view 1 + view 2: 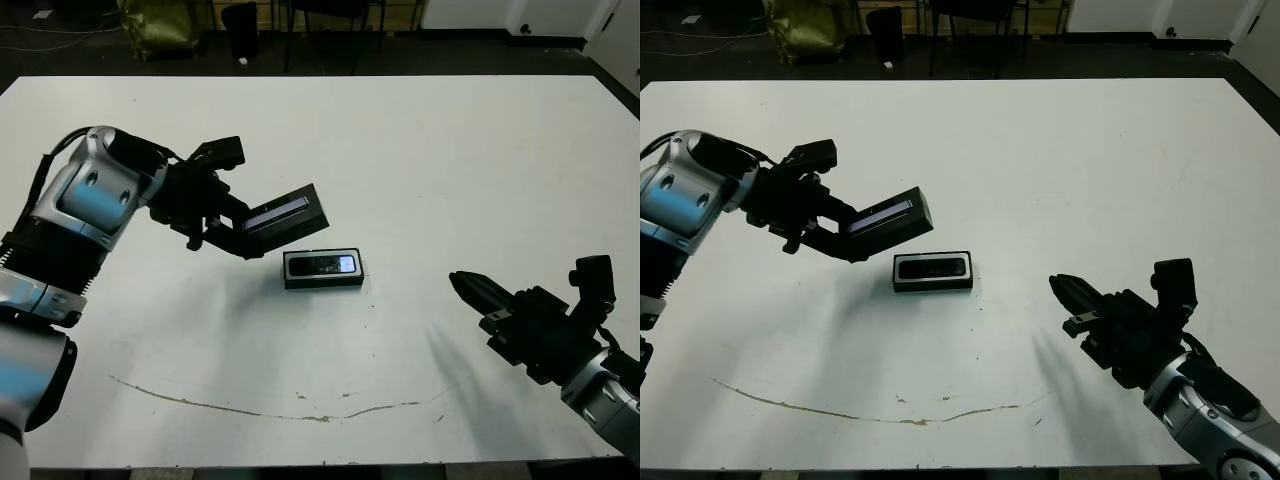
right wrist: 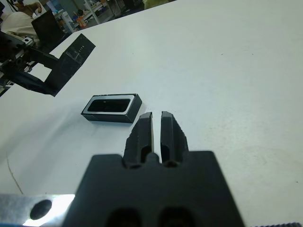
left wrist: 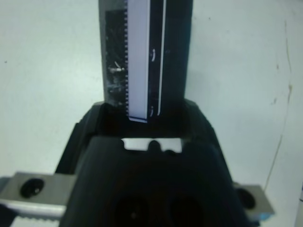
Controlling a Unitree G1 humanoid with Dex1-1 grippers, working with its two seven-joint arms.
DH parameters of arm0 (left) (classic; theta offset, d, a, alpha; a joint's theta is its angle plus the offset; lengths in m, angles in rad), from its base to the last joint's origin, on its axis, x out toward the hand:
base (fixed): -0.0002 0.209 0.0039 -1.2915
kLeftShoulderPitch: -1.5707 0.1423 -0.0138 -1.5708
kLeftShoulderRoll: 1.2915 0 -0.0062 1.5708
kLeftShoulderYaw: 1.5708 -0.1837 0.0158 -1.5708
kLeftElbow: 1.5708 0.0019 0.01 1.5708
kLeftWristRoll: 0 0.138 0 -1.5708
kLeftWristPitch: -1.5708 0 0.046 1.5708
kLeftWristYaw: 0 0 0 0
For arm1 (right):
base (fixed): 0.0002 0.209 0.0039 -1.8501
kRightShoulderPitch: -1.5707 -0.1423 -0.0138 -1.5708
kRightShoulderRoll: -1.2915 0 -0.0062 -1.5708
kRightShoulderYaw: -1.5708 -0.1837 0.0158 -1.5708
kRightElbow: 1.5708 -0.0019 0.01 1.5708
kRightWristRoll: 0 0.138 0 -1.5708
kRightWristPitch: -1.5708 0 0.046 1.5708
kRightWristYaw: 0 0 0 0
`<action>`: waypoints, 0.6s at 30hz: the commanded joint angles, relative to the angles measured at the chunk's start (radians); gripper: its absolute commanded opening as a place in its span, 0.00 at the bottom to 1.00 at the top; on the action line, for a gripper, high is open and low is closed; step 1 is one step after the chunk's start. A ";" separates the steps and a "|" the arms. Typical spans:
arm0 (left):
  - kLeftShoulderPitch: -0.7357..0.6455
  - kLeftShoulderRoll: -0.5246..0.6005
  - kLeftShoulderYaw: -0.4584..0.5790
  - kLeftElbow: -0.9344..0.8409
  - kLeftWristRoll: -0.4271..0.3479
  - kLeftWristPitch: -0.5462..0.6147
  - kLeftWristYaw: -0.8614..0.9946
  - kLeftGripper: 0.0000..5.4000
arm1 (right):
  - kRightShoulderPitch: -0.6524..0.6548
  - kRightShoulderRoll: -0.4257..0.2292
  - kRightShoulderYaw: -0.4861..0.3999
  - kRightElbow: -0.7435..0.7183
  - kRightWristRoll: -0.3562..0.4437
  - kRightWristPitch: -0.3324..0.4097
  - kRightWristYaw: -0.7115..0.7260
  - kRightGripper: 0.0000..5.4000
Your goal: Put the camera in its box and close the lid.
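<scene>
lid (image 3: 144, 61): far end cut off, near end hidden in left pincer (image 3: 147, 137) | blurred

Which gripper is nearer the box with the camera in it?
Left. The left gripper holds the lid raised just beside the box. The right gripper rests farther off, shut and empty.

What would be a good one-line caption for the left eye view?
Left gripper holds the lid tilted above the box, camera already inside; right gripper waits empty.
</scene>
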 commanded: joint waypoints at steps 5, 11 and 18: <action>0.028 0.003 -0.057 -0.031 0.007 0.084 0.007 0.41 | 0.012 0.010 0.007 0.010 -0.012 -0.004 0.001 0.00; 0.047 -0.001 -0.066 -0.040 -0.012 0.094 0.005 0.41 | 0.013 0.016 0.007 0.021 -0.006 -0.005 0.011 0.00; 0.044 -0.013 -0.085 -0.025 -0.018 0.100 0.006 0.41 | 0.019 0.029 0.012 0.019 -0.020 -0.019 0.021 0.00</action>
